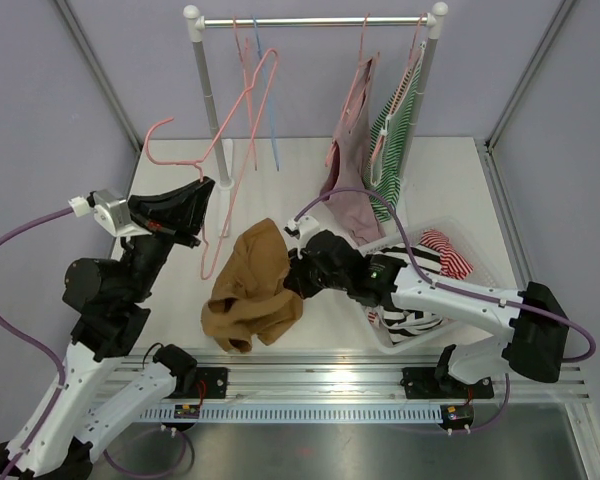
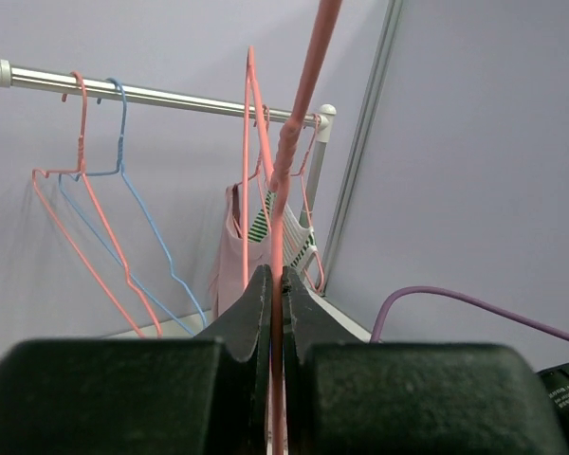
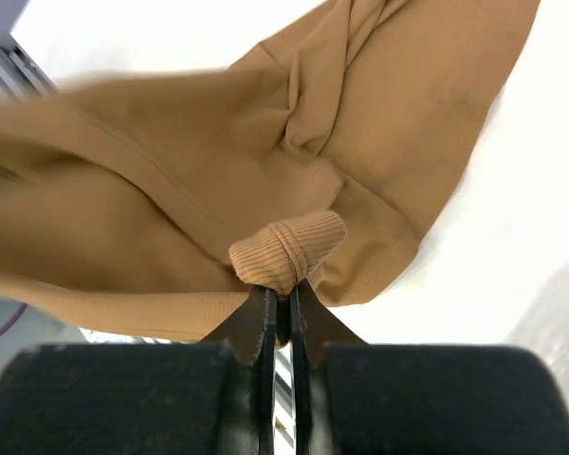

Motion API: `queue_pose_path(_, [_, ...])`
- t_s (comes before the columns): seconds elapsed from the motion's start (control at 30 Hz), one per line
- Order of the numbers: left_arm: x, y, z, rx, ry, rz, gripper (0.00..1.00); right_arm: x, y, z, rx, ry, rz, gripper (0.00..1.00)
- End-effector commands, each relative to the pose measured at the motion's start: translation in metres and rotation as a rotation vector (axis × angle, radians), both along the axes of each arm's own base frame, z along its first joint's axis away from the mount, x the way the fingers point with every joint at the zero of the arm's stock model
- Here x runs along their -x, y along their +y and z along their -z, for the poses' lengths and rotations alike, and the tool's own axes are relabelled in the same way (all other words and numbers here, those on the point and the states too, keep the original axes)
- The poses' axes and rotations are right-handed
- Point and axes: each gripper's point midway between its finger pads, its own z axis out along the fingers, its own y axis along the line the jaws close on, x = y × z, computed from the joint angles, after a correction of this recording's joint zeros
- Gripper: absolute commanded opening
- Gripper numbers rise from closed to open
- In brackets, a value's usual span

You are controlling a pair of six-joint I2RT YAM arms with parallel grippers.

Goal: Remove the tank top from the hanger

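Status: close to done, judging by the layout. Seeing tank top [image 1: 252, 290] bunched in a tan heap low over table [image 1: 450, 180], near centre, just left of right gripper [image 1: 292, 272]. Pinched tight there on a ribbed rolled edge of the fabric, jaws almost together with only that fold between them; rest of the cloth hanging loose to the left and far side. Hard to say whether hem or strap. On the left, pink hanger [image 2: 306, 85] clamped in left gripper [image 1: 202, 190], jaws narrow on the wire, frame held up off the table and tilted toward the far rail [image 1: 315, 20]. No fabric visible over the upper wire or shoulders, so reads as garment largely stripped off. Lower corner of the frame sitting just beside the left edge of the heap in the top view; can't tell whether touching or whether a strap loop remains snagged there. Left to do, as a judgement: pull the two apart far enough to confirm full separation, then drop the top and park the hanger. Main risk: hidden strap catching on that lower corner and dragging the frame along. Other hangers and garments on the rail, plus clear bin [image 1: 450, 228] of striped clothes at near right, well apart and not involved.
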Motion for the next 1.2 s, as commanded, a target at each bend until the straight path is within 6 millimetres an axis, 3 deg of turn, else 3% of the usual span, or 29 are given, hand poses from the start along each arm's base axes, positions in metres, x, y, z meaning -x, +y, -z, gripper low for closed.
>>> queue_pose_path(0.0, [0.011, 0.015, -0.033, 0.137, -0.157, -0.03, 0.0, -0.003, 0.013, -0.005, -0.016, -0.016, 0.029, 0.0])
queue_pose_path(0.13, [0.001, 0.026, -0.038, 0.135, -0.127, -0.108, 0.0, -0.023, -0.007, -0.002, 0.072, -0.065, 0.185, 0.0])
queue_pose_path(0.17, [-0.001, 0.028, -0.04, 0.126, -0.102, -0.129, 0.0, -0.023, -0.009, -0.002, 0.078, -0.066, 0.19, 0.05])
queue_pose_path(0.2, [-0.003, 0.033, -0.038, 0.09, -0.036, -0.156, 0.0, -0.021, -0.011, -0.001, 0.077, -0.069, 0.178, 0.16])
queue_pose_path(0.23, [-0.01, 0.04, -0.035, 0.078, 0.017, -0.206, 0.0, -0.015, -0.004, -0.004, 0.044, -0.06, 0.138, 0.41])
queue_pose_path(0.27, [-0.013, 0.044, -0.029, 0.064, 0.065, -0.232, 0.0, -0.013, -0.003, -0.005, 0.026, -0.055, 0.123, 0.94])
queue_pose_path(0.3, [-0.015, 0.049, -0.015, 0.028, 0.142, -0.259, 0.0, -0.008, -0.004, -0.006, 0.012, -0.052, 0.111, 1.0])
queue_pose_path(0.5, [-0.018, 0.077, 0.03, 0.001, 0.315, -0.404, 0.0, -0.007, -0.024, -0.02, -0.001, -0.082, 0.152, 1.0])
queue_pose_path(0.57, [-0.021, 0.083, 0.024, -0.024, 0.328, -0.451, 0.0, -0.005, -0.03, -0.022, -0.003, -0.077, 0.16, 1.0])
queue_pose_path(0.6, [-0.034, 0.077, 0.035, -0.077, 0.374, -0.462, 0.0, -0.002, -0.034, -0.027, -0.02, -0.075, 0.159, 0.99])
queue_pose_path(0.63, [-0.037, 0.075, 0.023, -0.085, 0.367, -0.462, 0.0, 0.0, -0.035, -0.031, -0.04, -0.075, 0.155, 1.0])
queue_pose_path(0.67, [-0.043, 0.071, 0.026, -0.111, 0.395, -0.465, 0.0, 0.005, -0.04, -0.037, -0.071, -0.075, 0.154, 0.99])
queue_pose_path(0.7, [-0.061, 0.059, 0.033, -0.155, 0.434, -0.465, 0.0, 0.007, -0.042, -0.04, -0.089, -0.075, 0.156, 0.99])
queue_pose_path(0.73, [-0.062, 0.056, 0.017, -0.159, 0.413, -0.453, 0.0, 0.009, -0.045, -0.045, -0.114, -0.074, 0.157, 0.99])
queue_pose_path(0.77, [-0.068, 0.053, 0.015, -0.176, 0.423, -0.458, 0.0, 0.014, -0.051, -0.051, -0.143, -0.083, 0.154, 0.99])
queue_pose_path(0.8, [-0.088, 0.043, 0.025, -0.22, 0.46, -0.469, 0.0, 0.016, -0.054, -0.054, -0.161, -0.082, 0.151, 1.0])
queue_pose_path(0.87, [-0.101, 0.042, 0.011, -0.246, 0.468, -0.497, 0.0, 0.023, -0.063, -0.062, -0.203, -0.083, 0.15, 0.99])
queue_pose_path(0.97, [-0.14, 0.029, 0.024, -0.325, 0.539, -0.514, 0.0, 0.031, -0.071, -0.071, -0.256, -0.08, 0.141, 1.0])
queue_pose_path(1.0, [-0.145, 0.029, 0.006, -0.307, 0.513, -0.519, 0.0, 0.034, -0.073, -0.073, -0.267, -0.078, 0.135, 0.99])
queue_pose_path(1.03, [-0.165, 0.022, 0.017, -0.345, 0.54, -0.521, 0.0, 0.036, -0.075, -0.076, -0.28, -0.077, 0.134, 1.0])
queue_pose_path(1.07, [-0.173, 0.02, 0.017, -0.351, 0.541, -0.521, 0.0, 0.039, -0.078, -0.078, -0.298, -0.074, 0.131, 0.99])
queue_pose_path(1.1, [-0.179, 0.015, -0.002, -0.333, 0.509, -0.493, 0.0, 0.042, -0.078, -0.078, -0.307, -0.068, 0.119, 0.99])
queue_pose_path(1.13, [-0.188, 0.018, -0.004, -0.329, 0.513, -0.499, 0.0, 0.044, -0.078, -0.08, -0.321, -0.065, 0.112, 1.0])
queue_pose_path(1.17, [-0.207, 0.011, 0.007, -0.349, 0.535, -0.493, 0.0, 0.046, -0.079, -0.081, -0.331, -0.062, 0.103, 1.0])
